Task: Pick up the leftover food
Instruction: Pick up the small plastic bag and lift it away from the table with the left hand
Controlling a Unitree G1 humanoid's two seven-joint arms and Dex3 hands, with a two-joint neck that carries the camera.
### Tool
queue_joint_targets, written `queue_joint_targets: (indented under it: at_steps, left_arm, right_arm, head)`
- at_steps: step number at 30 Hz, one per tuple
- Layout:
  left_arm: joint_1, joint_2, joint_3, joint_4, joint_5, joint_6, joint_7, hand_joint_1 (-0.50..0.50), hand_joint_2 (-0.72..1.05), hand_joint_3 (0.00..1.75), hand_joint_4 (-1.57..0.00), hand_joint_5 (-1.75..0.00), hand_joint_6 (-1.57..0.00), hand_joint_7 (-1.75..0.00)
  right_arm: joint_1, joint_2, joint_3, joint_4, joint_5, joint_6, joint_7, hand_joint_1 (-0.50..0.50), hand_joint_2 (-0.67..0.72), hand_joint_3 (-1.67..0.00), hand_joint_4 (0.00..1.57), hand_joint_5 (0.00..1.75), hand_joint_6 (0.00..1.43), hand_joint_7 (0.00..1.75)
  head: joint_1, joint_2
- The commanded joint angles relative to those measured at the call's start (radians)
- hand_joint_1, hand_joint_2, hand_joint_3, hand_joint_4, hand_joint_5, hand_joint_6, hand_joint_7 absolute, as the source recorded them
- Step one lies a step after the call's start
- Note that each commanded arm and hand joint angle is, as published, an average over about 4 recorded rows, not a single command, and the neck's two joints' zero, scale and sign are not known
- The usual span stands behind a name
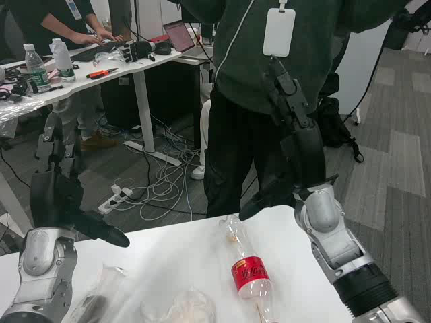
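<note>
Both hands, L (57, 192) & R (296, 151), raised empty above food wrappers (178, 306)

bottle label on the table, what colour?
Red with black lettering, wrapped around the clear plastic bottle lying on the white table. Only the head view shows it.

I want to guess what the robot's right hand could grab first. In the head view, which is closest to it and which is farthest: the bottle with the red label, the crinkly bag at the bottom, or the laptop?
1. Bottle, lying on the table just below the right hand.
2. Crinkly bag, lower left at the table's near edge.
3. Laptop, on the far desk behind.
</note>
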Motion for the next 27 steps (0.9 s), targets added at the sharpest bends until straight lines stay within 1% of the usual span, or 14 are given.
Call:
queue_joint_targets:
  at_steps: [1,2,3,17,27]
  left_arm:
    - [0.135,0.036,0.040,-0.344,-0.046,-0.051,0.082,-0.50,-0.72,0.00,0.00,0.00,0.00,0.00]
    - [0.136,0.036,0.041,-0.344,-0.046,-0.051,0.082,-0.50,-0.72,0.00,0.00,0.00,0.00,0.00]
    - [0.136,0.036,0.042,-0.346,-0.046,-0.051,0.082,-0.50,-0.72,0.00,0.00,0.00,0.00,0.00]
    - [0.136,0.037,0.041,-0.344,-0.045,-0.042,0.082,-0.50,-0.72,0.00,0.00,0.00,0.00,0.00]
    - [0.133,0.036,0.040,-0.337,-0.042,-0.012,0.082,-0.50,-0.72,0.00,0.00,0.00,0.00,0.00]
  right_arm:
    - [-0.103,-0.023,0.106,0.050,0.137,-0.070,-0.035,-0.42,0.72,0.00,0.00,0.00,0.00,0.00]
    - [-0.103,-0.023,0.106,0.050,0.137,-0.071,-0.035,-0.42,0.72,0.00,0.00,0.00,0.00,0.00]
    - [-0.102,-0.023,0.107,0.050,0.138,-0.071,-0.035,-0.42,0.72,0.00,0.00,0.00,0.00,0.00]
    - [-0.096,-0.023,0.107,0.046,0.139,-0.072,-0.034,-0.42,0.72,0.00,0.00,0.00,0.00,0.00]
    - [-0.097,-0.030,0.106,0.059,0.150,-0.072,-0.033,-0.42,0.72,0.00,0.00,0.00,0.00,0.00]
  head:
    - [0.070,-0.195]
    - [0.062,-0.176]
    - [0.041,-0.117]
    - [0.036,-0.119]
    - [0.047,-0.127]
